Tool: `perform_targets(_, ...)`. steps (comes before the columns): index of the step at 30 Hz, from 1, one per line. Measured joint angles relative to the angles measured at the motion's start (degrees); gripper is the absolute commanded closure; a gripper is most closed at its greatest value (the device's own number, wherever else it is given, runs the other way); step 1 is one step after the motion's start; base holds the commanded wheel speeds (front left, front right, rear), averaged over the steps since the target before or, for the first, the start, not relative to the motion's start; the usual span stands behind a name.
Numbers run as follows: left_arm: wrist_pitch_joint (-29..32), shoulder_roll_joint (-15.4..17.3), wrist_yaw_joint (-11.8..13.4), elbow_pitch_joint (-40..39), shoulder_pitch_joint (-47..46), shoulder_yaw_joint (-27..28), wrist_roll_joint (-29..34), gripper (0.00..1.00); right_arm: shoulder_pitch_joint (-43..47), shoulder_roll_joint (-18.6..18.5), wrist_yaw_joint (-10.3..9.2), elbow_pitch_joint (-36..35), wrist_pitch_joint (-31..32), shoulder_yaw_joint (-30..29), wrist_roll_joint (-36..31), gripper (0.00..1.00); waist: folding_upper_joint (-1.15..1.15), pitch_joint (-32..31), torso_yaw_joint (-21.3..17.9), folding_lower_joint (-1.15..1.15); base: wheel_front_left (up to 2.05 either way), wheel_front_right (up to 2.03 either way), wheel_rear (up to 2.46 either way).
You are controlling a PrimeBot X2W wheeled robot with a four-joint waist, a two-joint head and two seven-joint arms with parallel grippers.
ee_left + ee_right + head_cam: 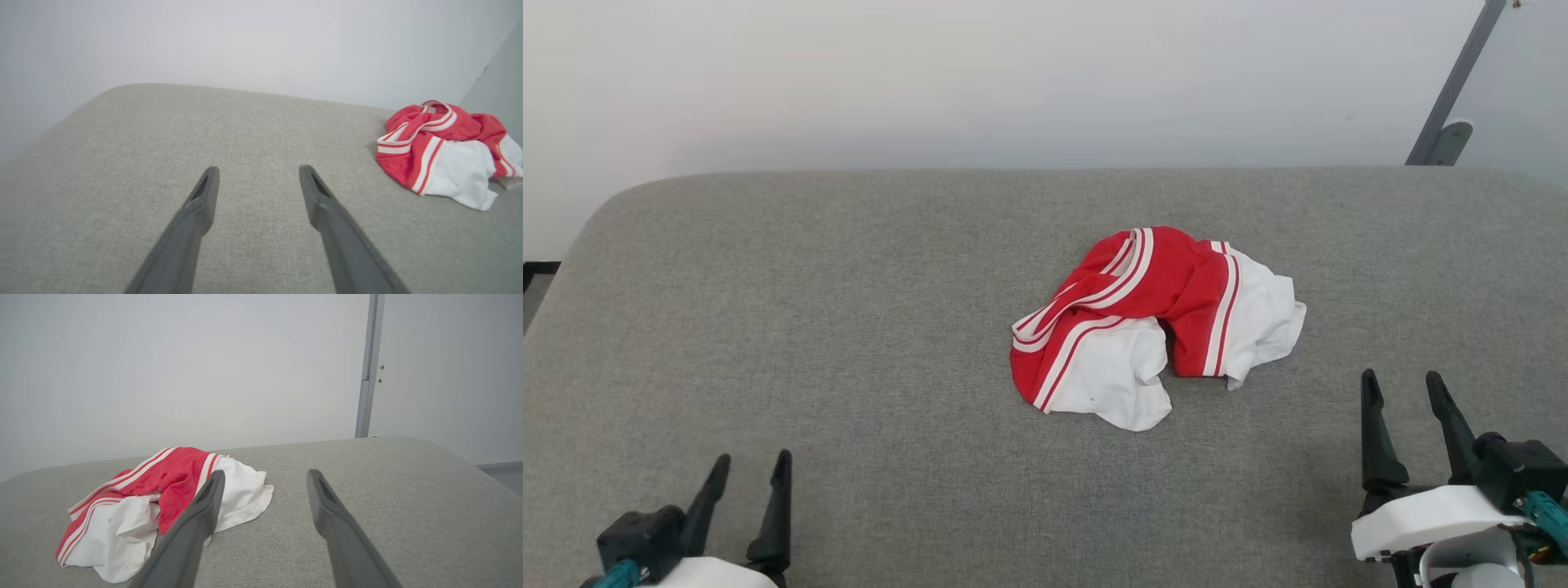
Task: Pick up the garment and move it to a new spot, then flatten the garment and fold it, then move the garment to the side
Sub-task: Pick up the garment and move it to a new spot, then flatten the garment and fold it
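Fabric in a grey woven weave covers the work surface, a broad padded top with rounded far corners. Behind it stands a plain pale wall. One grey metal post leans across the upper right of the head view, with a small bracket at its foot. In the right wrist view the same post runs upright along a seam in the wall.

One garment lies on the padding, a little right of the middle, as a crumpled heap. Its body is red. Two white panels show, one at the near edge and one at the right. White-and-red striped bands run between red and white and along a looped edge on top.

Two grippers are in view, four dark fingers in all. The left gripper sits at the near left, well apart from the garment. Its fingers are spread with a clear gap between the tips and have hold of nothing. The right gripper sits at the near right, near the garment's right white panel but apart from it. Its fingers are likewise parted and empty. In the right wrist view one of these fingers crosses in front of the heap.
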Motion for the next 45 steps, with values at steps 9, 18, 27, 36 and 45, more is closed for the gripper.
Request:
perform_targets(9, 0.0, -5.87, -1.11, -7.75, 3.77, 6.65, 10.02, 0.0, 0.24, -0.14, 0.0, -0.82, 0.0, 0.29, -0.31, 0.0, 0.0, -0.08, -0.05, 0.0, 0.0, 0.0, 0.0)
perform_targets(18, 0.0, -6.89, -1.32, -8.01, 4.28, 6.24, 11.01, 0.0, 0.38, -0.14, 0.0, -0.6, 0.0, 0.4, -0.44, 0.0, 0.0, 1.33, -0.14, 0.0, 0.0, 0.0, 0.0)
perform_targets(27, 0.0, -7.26, -1.34, -8.43, 2.04, 4.58, 10.21, 0.0, -2.12, -2.35, 0.0, 3.23, 0.0, 2.05, -2.58, 0.0, 0.0, 4.39, 1.09, 0.0, 0.0, 0.0, 0.0)
perform_targets(36, 0.0, -8.51, -1.35, -6.9, -1.77, 1.49, 8.68, 0.0, -15.5, -14.38, 0.01, 8.54, 20.91, 9.87, -1.91, 0.0, 0.0, 9.35, 3.79, 0.0, 0.0, 0.0, 0.0)
perform_targets(45, 0.0, -9.81, -1.35, -5.42, -5.64, -1.38, 6.59, 0.0, -24.28, -23.26, 0.01, 7.97, 46.76, 12.45, 9.77, 0.0, 0.0, 13.6, 7.57, 0.0, 0.0, 0.0, 0.0)
